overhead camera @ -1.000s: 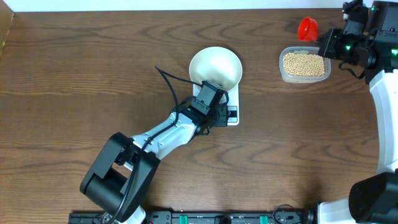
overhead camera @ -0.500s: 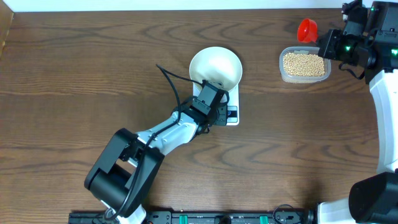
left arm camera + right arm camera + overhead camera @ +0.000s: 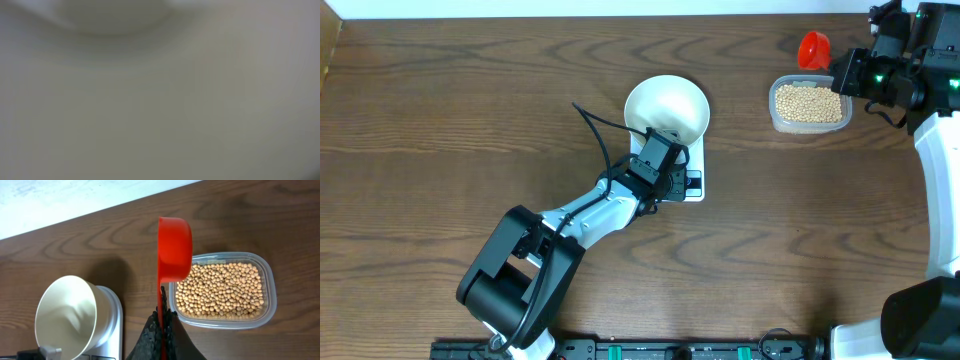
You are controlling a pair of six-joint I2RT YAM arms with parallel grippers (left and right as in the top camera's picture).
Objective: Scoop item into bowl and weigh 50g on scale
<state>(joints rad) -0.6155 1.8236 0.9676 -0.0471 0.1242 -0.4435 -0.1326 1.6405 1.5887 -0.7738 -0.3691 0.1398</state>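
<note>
- Wooden table (image 3: pixel 440 120): bowl (image 3: pixel 666 105) was set on scale (image 3: pixel 697 158), centre frame.
- Scale's front was hidden by closed left gripper (image 3: pixel 670 180); its view was blurred.
- Scoop (image 3: pixel 175 250) was clamped in right gripper (image 3: pixel 162 317) near beans (image 3: pixel 809 103) in tub (image 3: pixel 773 100), upper right.

A dark brown wooden table (image 3: pixel 440 120) with bold, wavy grain fills nearly the whole overhead view. Along its far edge runs a pale, whitish strip (image 3: pixel 570 8); whether it is wall or floor cannot be told. From the right wrist it looks faintly mottled. The light is soft and even, casting weak shadows on the wood.
</note>
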